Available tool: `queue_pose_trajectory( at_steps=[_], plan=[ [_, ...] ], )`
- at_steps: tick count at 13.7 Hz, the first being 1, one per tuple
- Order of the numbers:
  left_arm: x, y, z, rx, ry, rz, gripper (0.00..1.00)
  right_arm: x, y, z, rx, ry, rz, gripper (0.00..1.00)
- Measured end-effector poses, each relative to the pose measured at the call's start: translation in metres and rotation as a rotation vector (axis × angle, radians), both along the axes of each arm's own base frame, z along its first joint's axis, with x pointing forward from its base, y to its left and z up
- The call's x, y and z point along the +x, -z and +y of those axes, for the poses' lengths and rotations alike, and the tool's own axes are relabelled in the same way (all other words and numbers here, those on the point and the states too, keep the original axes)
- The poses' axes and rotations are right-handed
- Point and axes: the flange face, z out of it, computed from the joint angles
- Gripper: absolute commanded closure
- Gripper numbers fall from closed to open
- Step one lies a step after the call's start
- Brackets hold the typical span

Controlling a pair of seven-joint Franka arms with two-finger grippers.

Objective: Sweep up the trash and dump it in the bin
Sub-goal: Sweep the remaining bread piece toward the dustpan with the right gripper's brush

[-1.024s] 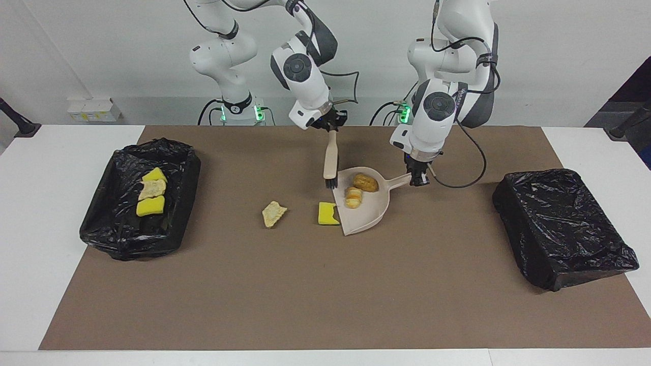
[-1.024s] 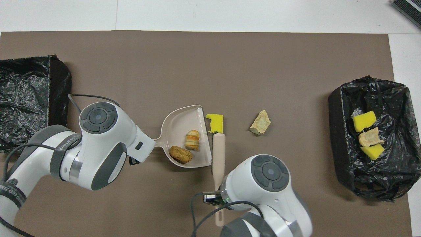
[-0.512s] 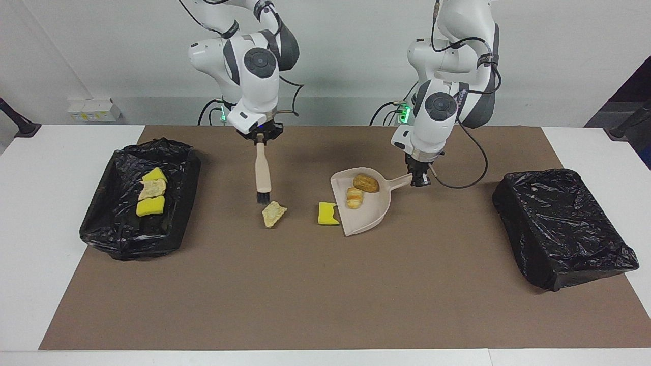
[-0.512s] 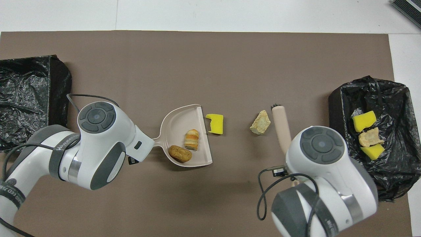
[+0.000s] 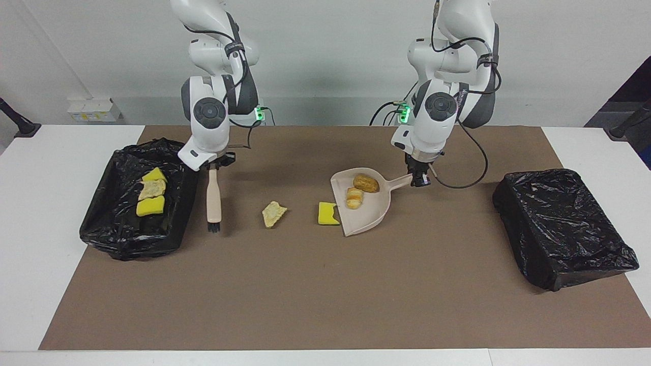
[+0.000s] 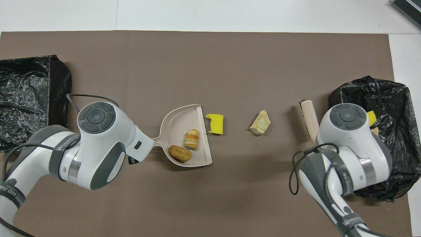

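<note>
sweeping next: tan bread scrap [image 5: 274,214] lies between brush [image 5: 213,201] and dustpan [image 5: 362,203]
right gripper [image 5: 215,163] clamps brush handle, bristles down beside the bin [image 5: 137,198]; left gripper [image 5: 418,178] grips dustpan handle; yellow sponge [image 5: 328,213] touches its lip.

Left arm: bent down, wrist pointed at the table.
Left gripper [image 5: 419,179]: kept closed, low.
Right arm: reached toward its own table end.
Right gripper [image 5: 214,163]: clamped closed, pointed down.
</note>
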Motion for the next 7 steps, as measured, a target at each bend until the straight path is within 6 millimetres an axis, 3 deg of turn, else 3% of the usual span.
queue_pose_trajectory(
  at_steps=[4,7],
  plan=[
    [0.000,0.000,0.000,0.000,0.000,0.000,1.00,-0.015,0.035,0.101,0.060,0.027,-0.007,1.00],
    [0.000,0.000,0.000,-0.002,0.005,-0.002,1.00,-0.029,0.032,0.160,0.174,0.072,-0.008,1.00]
  ],
)
